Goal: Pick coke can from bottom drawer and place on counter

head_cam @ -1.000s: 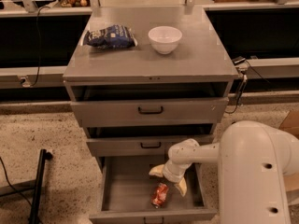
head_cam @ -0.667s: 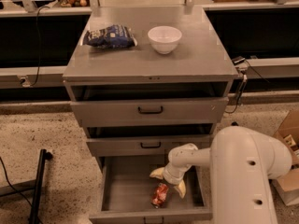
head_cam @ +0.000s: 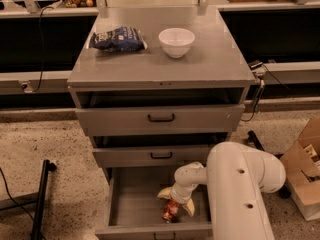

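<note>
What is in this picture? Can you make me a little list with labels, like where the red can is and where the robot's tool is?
tool: down inside the bottom drawer, fingers spread apart right over the coke can
coke can: lying in the bottom drawer, near its front
bottom drawer: pulled open
counter: no can on it yet
white bowl: on the counter, towards the back
chip bag: on the counter, left of the bowl

floor (head_cam: pixel 60 149): speckled beige terrazzo | right: open cardboard box (head_cam: pixel 305 179) | left: black stand (head_cam: pixel 41 199), cable (head_cam: pixel 10 194) | behind: dark shelving (head_cam: pixel 280 39)
</note>
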Controlling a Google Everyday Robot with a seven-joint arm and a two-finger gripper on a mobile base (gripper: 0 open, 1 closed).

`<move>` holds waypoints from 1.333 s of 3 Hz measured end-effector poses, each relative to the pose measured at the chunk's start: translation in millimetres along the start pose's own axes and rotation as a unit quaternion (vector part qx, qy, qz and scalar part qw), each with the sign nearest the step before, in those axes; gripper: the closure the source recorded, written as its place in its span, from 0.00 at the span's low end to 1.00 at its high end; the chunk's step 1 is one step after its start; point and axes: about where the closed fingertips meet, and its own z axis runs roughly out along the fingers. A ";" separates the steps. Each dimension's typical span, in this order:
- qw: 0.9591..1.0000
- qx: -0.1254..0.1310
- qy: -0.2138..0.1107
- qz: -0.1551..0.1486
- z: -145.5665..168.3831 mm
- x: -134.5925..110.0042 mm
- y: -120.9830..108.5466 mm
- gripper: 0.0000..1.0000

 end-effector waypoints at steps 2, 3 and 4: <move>1.000 -0.013 -0.016 -0.003 48.5 -1.5 7.0 0.19; 0.999 0.017 -0.036 0.001 51.4 -1.6 4.7 0.43; 0.997 0.060 -0.055 -0.007 42.0 -5.0 -1.2 0.64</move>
